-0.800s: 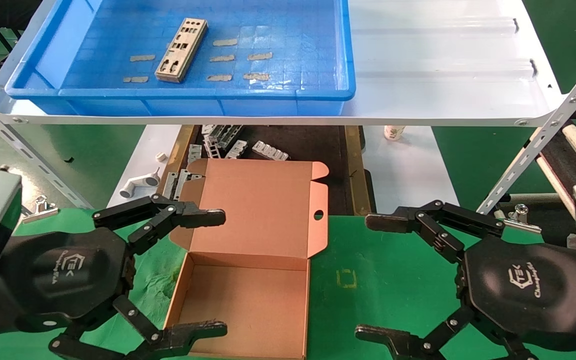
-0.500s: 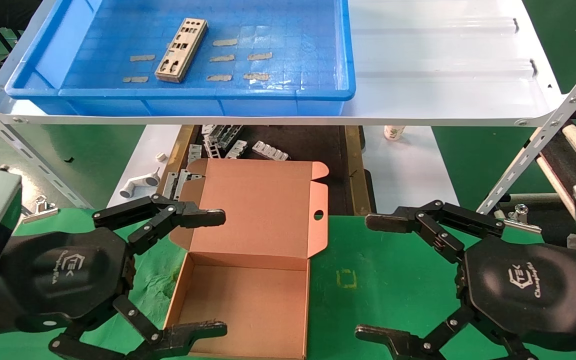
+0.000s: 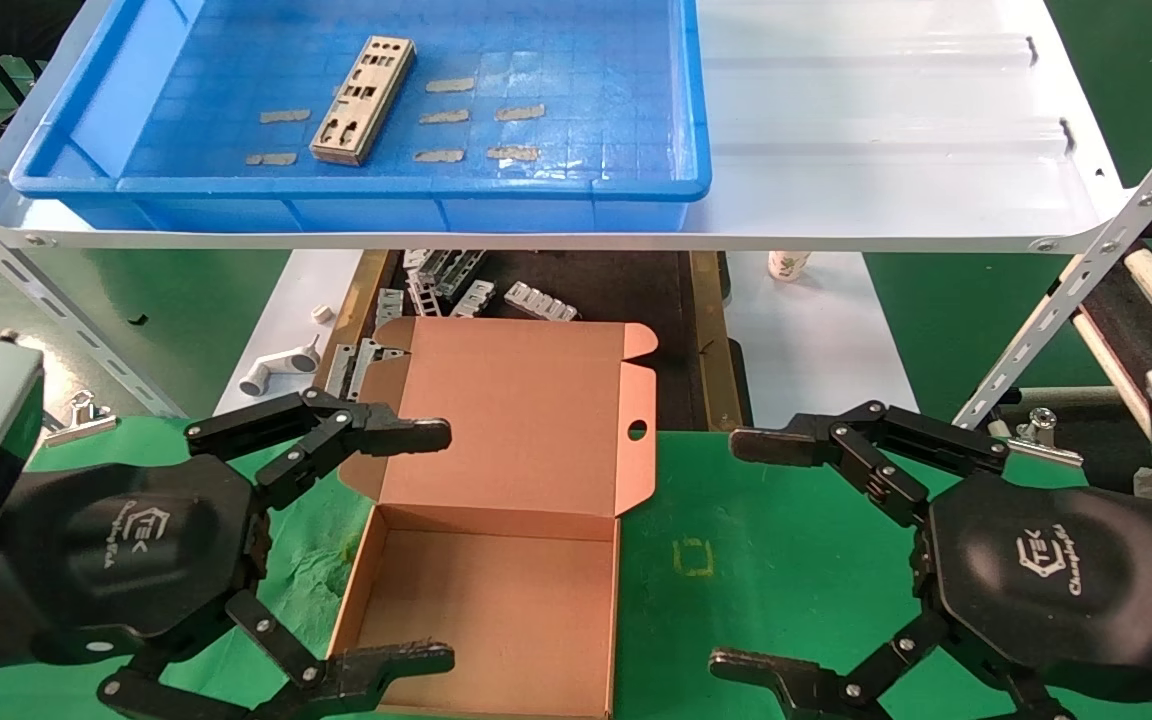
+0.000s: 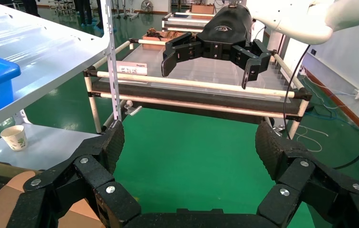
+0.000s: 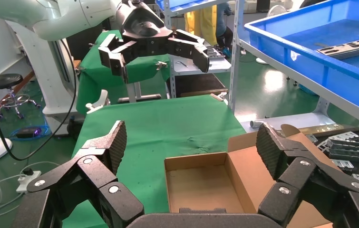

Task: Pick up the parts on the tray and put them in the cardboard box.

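One silver-grey punched metal plate point(image 3: 363, 99) lies in the blue tray point(image 3: 396, 190) on the white shelf at the back; it also shows in the right wrist view point(image 5: 353, 46). The cardboard box point(image 3: 496, 610) stands open and empty on the green table, lid back; it shows in the right wrist view point(image 5: 201, 183). My left gripper point(image 3: 436, 545) is open and empty at the box's left side. My right gripper point(image 3: 746, 555) is open and empty to the right of the box.
Several beige tape strips point(image 3: 476, 115) lie on the tray floor. Under the shelf a dark tray point(image 3: 596, 285) holds ridged metal brackets point(image 3: 456, 285). A white plastic fitting point(image 3: 276, 372) and a paper cup point(image 3: 786, 265) stand on the white surface. A slanted shelf strut point(image 3: 1086, 270) crosses at the right.
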